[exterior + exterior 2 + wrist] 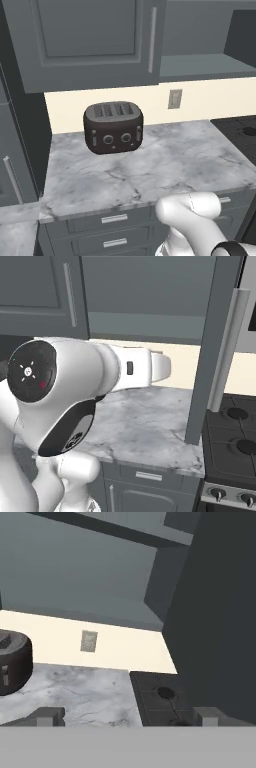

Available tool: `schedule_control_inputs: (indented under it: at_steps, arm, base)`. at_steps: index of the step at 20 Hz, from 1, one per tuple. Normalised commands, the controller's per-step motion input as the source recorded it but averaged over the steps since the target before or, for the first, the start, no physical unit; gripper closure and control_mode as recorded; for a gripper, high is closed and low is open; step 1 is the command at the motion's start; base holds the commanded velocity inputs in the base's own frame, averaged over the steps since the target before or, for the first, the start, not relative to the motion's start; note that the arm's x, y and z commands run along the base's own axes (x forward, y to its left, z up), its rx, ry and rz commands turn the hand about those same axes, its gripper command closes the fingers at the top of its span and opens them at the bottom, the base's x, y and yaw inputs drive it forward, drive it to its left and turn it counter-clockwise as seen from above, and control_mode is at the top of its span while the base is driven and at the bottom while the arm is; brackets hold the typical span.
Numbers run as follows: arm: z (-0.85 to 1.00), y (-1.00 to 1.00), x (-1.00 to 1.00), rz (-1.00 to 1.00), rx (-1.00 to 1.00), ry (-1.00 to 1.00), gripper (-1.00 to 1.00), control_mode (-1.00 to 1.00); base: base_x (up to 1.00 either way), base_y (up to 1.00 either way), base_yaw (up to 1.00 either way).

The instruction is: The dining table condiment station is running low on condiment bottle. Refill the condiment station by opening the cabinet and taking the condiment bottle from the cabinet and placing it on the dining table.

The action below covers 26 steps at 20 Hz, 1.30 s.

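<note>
toaster (pixel 113 127) rounded, dark; counter (pixel 165 165) veined marble; cabinet (pixel 90 40) recessed-panel.

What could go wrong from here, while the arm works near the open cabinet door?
1. The open cabinet door stands edge-on over the counter; the swinging arm might strike it.
2. The open gripper hangs above the counter edge by the stove; a low move might hit either.
3. No bottle is visible on the shelf, so a reach might go astray.

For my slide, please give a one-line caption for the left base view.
Dark toaster on marble counter under a grey cabinet, right door swung open.
</note>
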Motion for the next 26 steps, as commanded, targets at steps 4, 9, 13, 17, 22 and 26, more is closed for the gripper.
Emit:
schedule_control_inputs:
  at_steps: [4, 9, 13, 17, 22, 26]
  arm:
    - [0.00, 1.00, 0.01, 0.00, -0.13, -0.06, -1.00, -1.00]
    - [-0.02, 0.80, -0.31, 0.07, -0.04, 0.00, -1.00, -1.00]
    - [0.00, 0.99, -0.08, 0.06, 0.00, -0.17, -1.00, -1.00]
    - [0.00, 0.97, 0.00, 0.14, 0.04, -0.28, -1.00, -1.00]
    - [0.20, 0.62, 0.43, 0.12, 0.13, -0.25, -1.00, -1.00]
    - [0.33, 0.16, 0.83, 0.14, 0.17, -0.16, -1.00, -1.00]
  base:
    - [0.00, 0.00, 0.00]
    - [0.00, 0.00, 0.00]
    - [0.00, 0.00, 0.00]
    - [0.00, 0.00, 0.00]
    - [0.00, 0.00, 0.00]
    - [0.00, 0.00, 0.00]
